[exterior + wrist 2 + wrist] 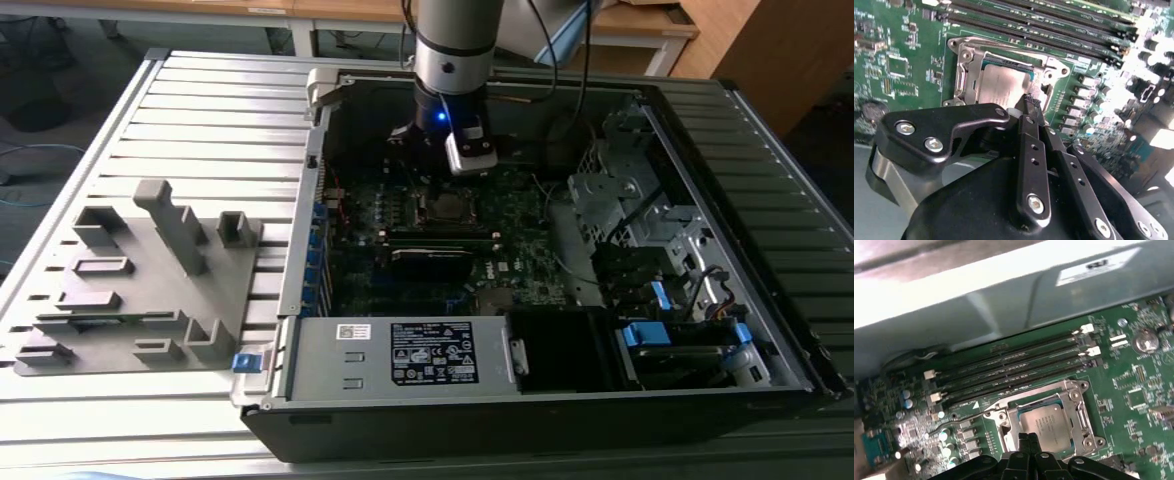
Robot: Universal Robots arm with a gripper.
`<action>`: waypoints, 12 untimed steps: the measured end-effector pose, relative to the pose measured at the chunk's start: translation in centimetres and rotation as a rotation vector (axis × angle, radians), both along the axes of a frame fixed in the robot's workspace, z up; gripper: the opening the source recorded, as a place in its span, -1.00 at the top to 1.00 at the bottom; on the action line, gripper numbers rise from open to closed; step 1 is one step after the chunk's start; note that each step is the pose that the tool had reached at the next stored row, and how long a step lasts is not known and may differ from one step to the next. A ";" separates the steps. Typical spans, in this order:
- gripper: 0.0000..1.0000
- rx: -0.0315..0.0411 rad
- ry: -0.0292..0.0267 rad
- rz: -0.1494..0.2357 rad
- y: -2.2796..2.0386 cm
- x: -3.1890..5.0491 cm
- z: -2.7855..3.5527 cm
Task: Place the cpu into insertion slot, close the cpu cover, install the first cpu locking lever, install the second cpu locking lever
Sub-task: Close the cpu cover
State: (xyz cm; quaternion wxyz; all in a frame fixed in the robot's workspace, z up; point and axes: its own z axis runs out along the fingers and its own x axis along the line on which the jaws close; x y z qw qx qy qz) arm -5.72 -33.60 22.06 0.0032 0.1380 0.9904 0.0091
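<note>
We see an open black metal computer case [534, 432] holding a green circuit board [904, 37]. Over it the black gripper [1031, 104] has its fingers pressed together, tips at the edge of the silvery square metal cpu cover [1081, 411], which frames the flat dull-grey square cpu [1049, 427].

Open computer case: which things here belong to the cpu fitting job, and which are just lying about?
Job in hand:
cpu cover, lying flat
cpu, showing through its cut-out
gripper, shut, close over the cpu

Just lying about:
memory slots
power supply box
grey fixture block, outside the case
</note>
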 end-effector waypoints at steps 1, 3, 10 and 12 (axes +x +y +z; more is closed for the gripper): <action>0.79 0.0001 -0.0001 0.018 0.00 0.00 -0.01; 0.79 0.0000 0.0000 0.053 0.00 0.00 -0.01; 0.79 0.0000 -0.0001 0.181 0.00 0.00 -0.05; 0.79 0.0000 -0.0002 0.216 0.00 0.00 -0.06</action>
